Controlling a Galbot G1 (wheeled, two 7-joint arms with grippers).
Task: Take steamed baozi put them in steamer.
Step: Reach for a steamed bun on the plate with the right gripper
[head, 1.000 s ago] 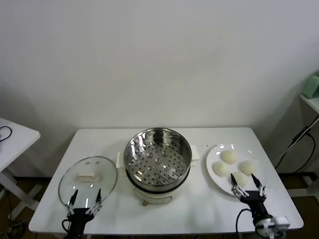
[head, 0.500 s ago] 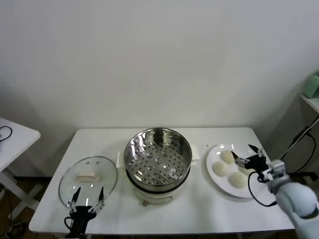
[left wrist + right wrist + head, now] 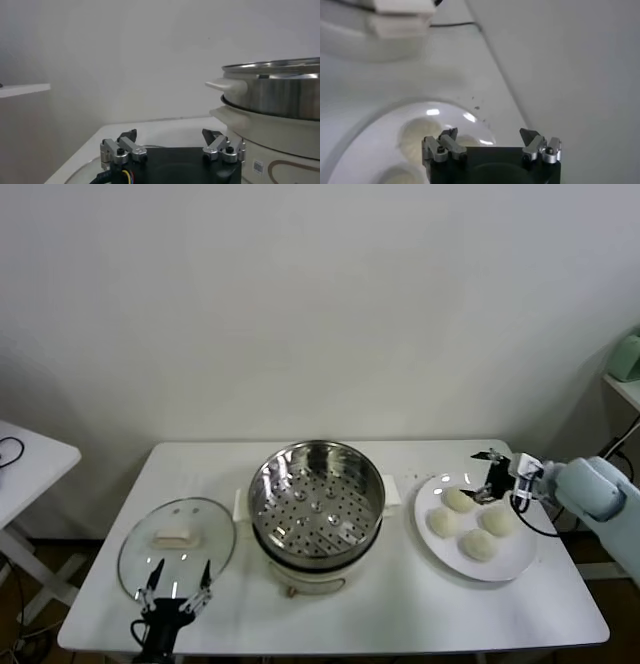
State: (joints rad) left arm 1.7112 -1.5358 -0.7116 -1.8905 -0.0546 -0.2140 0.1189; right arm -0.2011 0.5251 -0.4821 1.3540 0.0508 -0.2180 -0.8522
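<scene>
Four creamy-white baozi (image 3: pixel 458 500) lie on a white plate (image 3: pixel 520 564) at the table's right. The steel steamer (image 3: pixel 316 502) with its perforated tray stands empty at the table's middle on a cream base. My right gripper (image 3: pixel 487 474) is open and empty, hovering over the plate's far edge beside the farthest baozi, which shows in the right wrist view (image 3: pixel 417 137). My left gripper (image 3: pixel 174 589) is open and empty at the table's front left, near the glass lid; the steamer shows beside it in the left wrist view (image 3: pixel 280 95).
A round clear glass lid (image 3: pixel 177 539) with a cream handle lies flat left of the steamer. A second white table (image 3: pixel 25 459) stands at the far left. A black cable (image 3: pixel 590 474) hangs off to the right, past the table edge.
My right arm has swung from the table's front right edge up and back over the plate, reaching its far rim. The left gripper has stayed in place.
</scene>
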